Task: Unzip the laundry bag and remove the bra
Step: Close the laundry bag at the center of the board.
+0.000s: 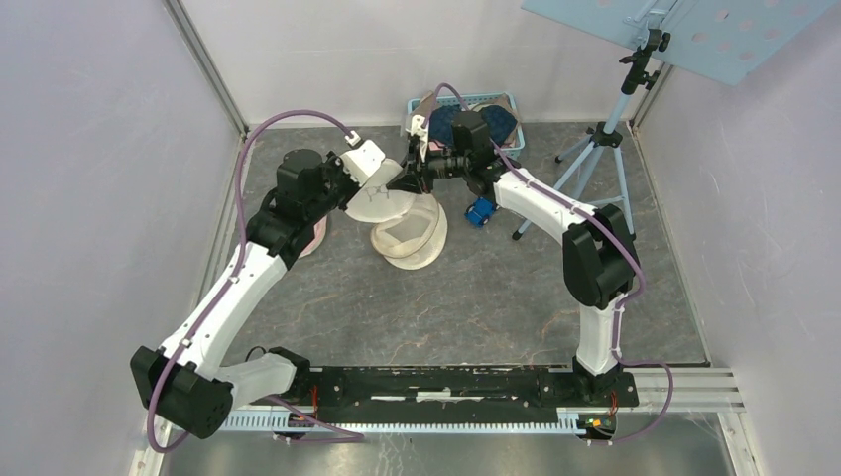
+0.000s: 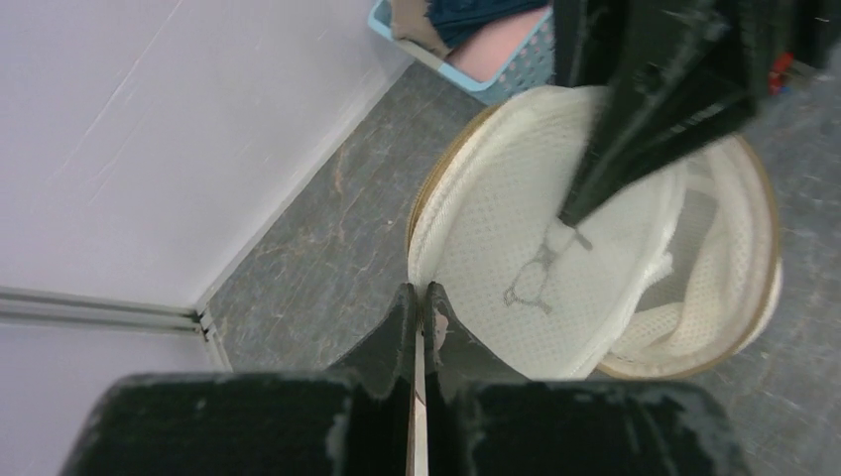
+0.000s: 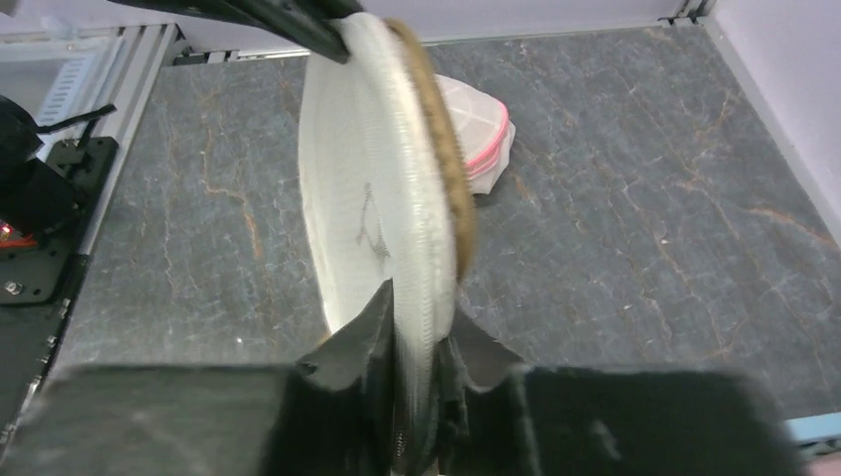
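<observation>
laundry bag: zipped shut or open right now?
Open. The laundry bag gapes like a clamshell, its two round mesh halves parted at the rim. What is inside: cannot tell.

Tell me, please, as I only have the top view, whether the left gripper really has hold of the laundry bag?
Observer: Yes; its wrist view shows the left gripper shut on the rim of the laundry bag.
Operator: And the right one?
Observer: The right gripper straddles the opposite rim, mesh pinched between its fingers.
Operator: What is under the left arm?
Observer: A second bag with pink trim, lying on the table.
</observation>
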### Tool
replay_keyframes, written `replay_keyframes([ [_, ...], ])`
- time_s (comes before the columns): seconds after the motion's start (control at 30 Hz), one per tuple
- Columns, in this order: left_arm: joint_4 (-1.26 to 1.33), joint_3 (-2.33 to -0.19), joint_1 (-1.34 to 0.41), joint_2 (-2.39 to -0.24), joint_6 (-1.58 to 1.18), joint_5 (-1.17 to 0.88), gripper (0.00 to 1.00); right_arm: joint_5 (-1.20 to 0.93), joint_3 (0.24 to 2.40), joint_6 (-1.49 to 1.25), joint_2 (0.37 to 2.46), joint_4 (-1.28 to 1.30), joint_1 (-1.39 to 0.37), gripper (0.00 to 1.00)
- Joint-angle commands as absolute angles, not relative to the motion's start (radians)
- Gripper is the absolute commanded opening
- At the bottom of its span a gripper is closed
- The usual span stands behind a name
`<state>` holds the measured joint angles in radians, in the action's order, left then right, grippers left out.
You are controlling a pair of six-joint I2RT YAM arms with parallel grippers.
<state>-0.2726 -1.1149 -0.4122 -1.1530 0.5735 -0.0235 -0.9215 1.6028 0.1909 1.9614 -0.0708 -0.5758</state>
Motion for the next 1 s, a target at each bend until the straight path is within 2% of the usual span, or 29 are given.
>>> replay_keyframes([
  [0.0, -0.35, -1.137, -0.416, -1.102, 0.507, -0.197, 0.13, -0.985, 1.633, 0.152, 1.946, -0.142, -0.568, 0.04],
  [0.03, -0.391, -1.154, -0.412, -1.1, 0.482, -0.214, 0.31, -0.997, 1.622, 0.143, 1.943, -0.159, -0.565, 0.0],
  [0.1, -0.48, -1.194, -0.376, -1.109, 0.45, -0.272, 0.56, -1.029, 1.61, 0.13, 1.938, -0.186, -0.561, 0.0],
  [0.17, -0.559, -1.233, -0.299, -1.125, 0.419, -0.383, 0.67, -1.065, 1.605, 0.128, 1.937, -0.2, -0.558, 0.0],
  [0.3, -0.617, -1.253, -0.17, -1.137, 0.393, -0.554, 0.77, -1.122, 1.601, 0.109, 1.941, -0.238, -0.555, 0.0],
  [0.6, -0.62, -1.273, -0.126, -1.191, 0.344, -0.688, 0.79, -1.238, 1.557, -0.104, 1.947, -0.466, -0.556, 0.0],
  [0.73, -0.607, -1.268, -0.113, -1.204, 0.328, -0.777, 0.71, -1.243, 1.528, -0.145, 1.936, -0.508, -0.557, 0.0],
  [0.8, -0.605, -1.263, -0.113, -1.208, 0.316, -0.798, 0.6, -1.242, 1.518, -0.147, 1.931, -0.509, -0.557, 0.0],
  [0.87, -0.601, -1.257, -0.113, -1.21, 0.3, -0.811, 0.43, -1.23, 1.508, -0.149, 1.925, -0.509, -0.557, 0.0],
  [0.9, -0.589, -1.249, -0.111, -1.205, 0.29, -0.812, 0.32, -1.222, 1.506, -0.149, 1.923, -0.505, -0.555, 0.01],
  [0.93, -0.573, -1.237, -0.11, -1.198, 0.276, -0.809, 0.19, -1.215, 1.503, -0.147, 1.921, -0.5, -0.556, 0.06],
  [0.97, -0.558, -1.225, -0.11, -1.189, 0.268, -0.802, 0.11, -1.205, 1.499, -0.145, 1.918, -0.493, -0.555, 0.14],
])
